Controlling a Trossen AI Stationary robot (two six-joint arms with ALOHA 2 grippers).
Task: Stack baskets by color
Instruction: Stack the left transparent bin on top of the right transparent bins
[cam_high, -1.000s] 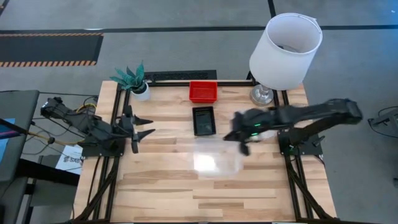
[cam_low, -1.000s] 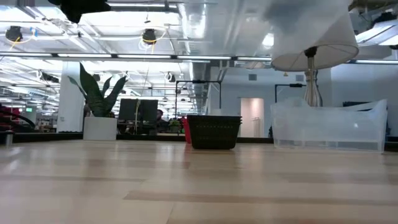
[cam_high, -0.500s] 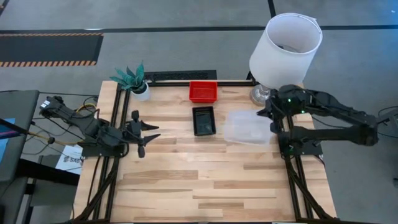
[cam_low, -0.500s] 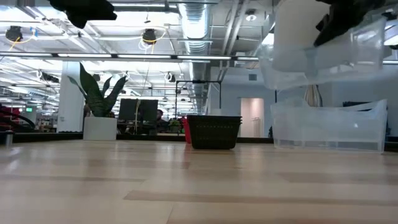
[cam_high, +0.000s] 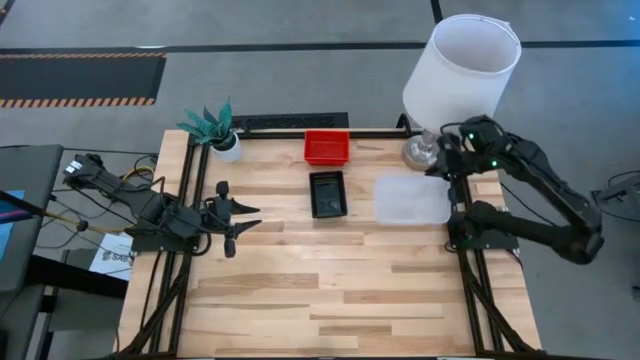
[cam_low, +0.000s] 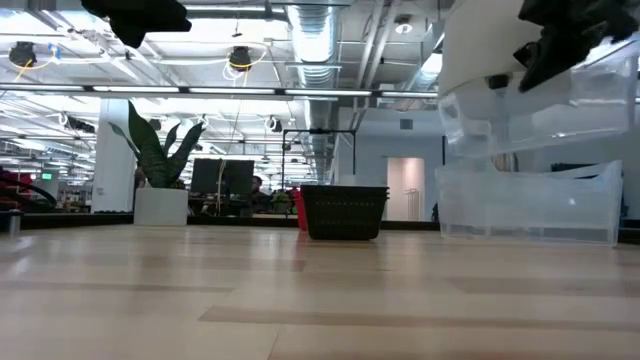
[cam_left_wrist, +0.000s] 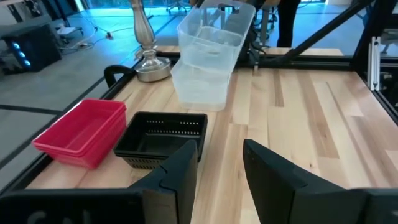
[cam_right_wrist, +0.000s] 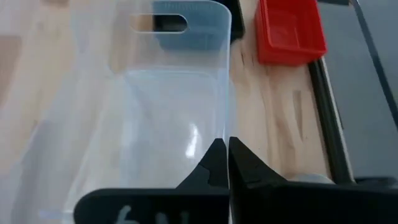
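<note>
A red basket (cam_high: 327, 147) sits at the table's far edge, with a black basket (cam_high: 328, 193) just in front of it. Clear baskets (cam_low: 530, 205) rest on the table at the right. Another clear basket (cam_low: 540, 100) hangs tilted above them, held by my right gripper (cam_right_wrist: 228, 163), which is shut on it. My left gripper (cam_high: 240, 213) hovers open over the table's left side, pointing toward the black basket (cam_left_wrist: 163, 138), with nothing between its fingers. My right gripper pinches the upper edge of the clear basket's side wall (cam_right_wrist: 224, 134) between its two fingers, one inside the basket and one outside. The fingers slant down from the table's right side. The basket is lifted clear and tilted above the clear baskets on the table.
A white-shaded lamp (cam_high: 460, 70) stands at the far right corner, its base (cam_high: 420, 152) close behind the clear baskets. A small potted plant (cam_high: 215, 130) stands at the far left. Bare wood (cam_high: 330, 290) fills the table's near half.
My right gripper has carried the clear basket from the middle of the table toward the right and far edges, turning as it went; the basket now hangs over the clear baskets there. My left gripper has edged toward the table's middle.
</note>
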